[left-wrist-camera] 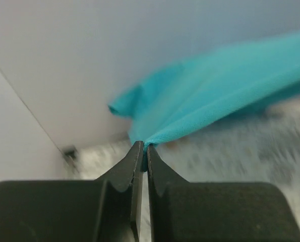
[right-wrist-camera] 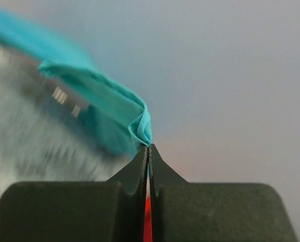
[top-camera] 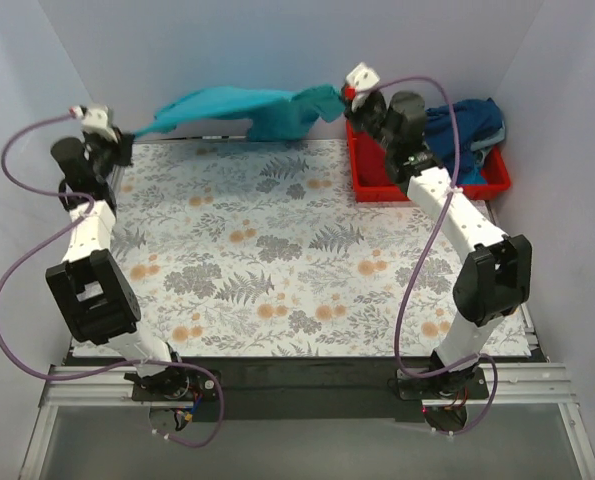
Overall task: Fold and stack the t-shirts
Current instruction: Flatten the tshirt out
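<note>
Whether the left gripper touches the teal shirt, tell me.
Touching. The left wrist view shows the left gripper clamped on the teal shirt.

The soft short-sleeved cloth t-shirt [top-camera: 247,110] is seen in a plain, unpatterned teal-turquoise; the flat table cover [top-camera: 277,250] is printed with grey ferns and leaves and orange blossoms on a white ground; the rectangular plastic tray [top-camera: 377,188] is coloured a solid red; the crumpled cloth shirts [top-camera: 467,125] within it are shown in navy blue and teal; the thin looping cables [top-camera: 5,155] are sheathed in purple; the surrounding walls [top-camera: 277,40] are seen as pale bluish white.
</note>
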Controlling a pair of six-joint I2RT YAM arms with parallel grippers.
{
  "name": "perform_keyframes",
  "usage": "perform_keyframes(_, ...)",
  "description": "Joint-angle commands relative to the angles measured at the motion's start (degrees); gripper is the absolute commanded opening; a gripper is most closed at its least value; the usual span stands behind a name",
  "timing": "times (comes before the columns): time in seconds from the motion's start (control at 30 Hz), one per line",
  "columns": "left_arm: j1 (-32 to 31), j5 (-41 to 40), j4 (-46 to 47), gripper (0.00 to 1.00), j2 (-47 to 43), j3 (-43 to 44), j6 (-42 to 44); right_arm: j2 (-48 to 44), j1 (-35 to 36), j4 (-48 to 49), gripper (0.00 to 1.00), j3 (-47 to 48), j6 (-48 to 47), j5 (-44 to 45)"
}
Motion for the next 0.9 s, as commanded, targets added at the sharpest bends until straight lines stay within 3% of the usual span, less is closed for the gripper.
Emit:
perform_keyframes(0.0,1.6,6.2,1.8,0.0,-7.9,-15.2,7.0,-6.6,0.3,-2.9,0.01,-12.3,-6.4,-6.5)
perform_keyframes(0.17,4.5,13.2,-7.5,0.0,-12.8,-25.4,15.9,-16.3,3.2,-7.2,0.01,-34.1,-14.3,-9.0)
perform_keyframes(0.27,4.7,15.4,-16.3,0.0,-14.6,-29.7,26.2,-18.7,4.9,-8.9,0.01,-41.0,-16.3,-9.0)
perform_keyframes(0.43,5.6,17.8,-31.0,0.0,-17.5,-36.4,45.2,-18.4,8.1,-22.4,0.01,-44.2,-19.5,-10.8)
perform_keyframes(0.47,6.1,18.0,-38.0,0.0,-18.2,-37.4,54.0,-18.8,8.4,-24.2,0.01,-44.9,-19.8,-11.0)
perform_keyframes(0.6,8.5,18.6,-53.8,0.0,-22.7,-43.2,72.0,-22.1,10.5,-33.7,0.01,-49.2,-20.4,-12.5)
perform_keyframes(0.87,19.3,19.8,-77.3,0.0,-30.3,-45.1,91.1,-33.5,17.2,-42.2,0.01,-56.1,-18.2,-12.5)
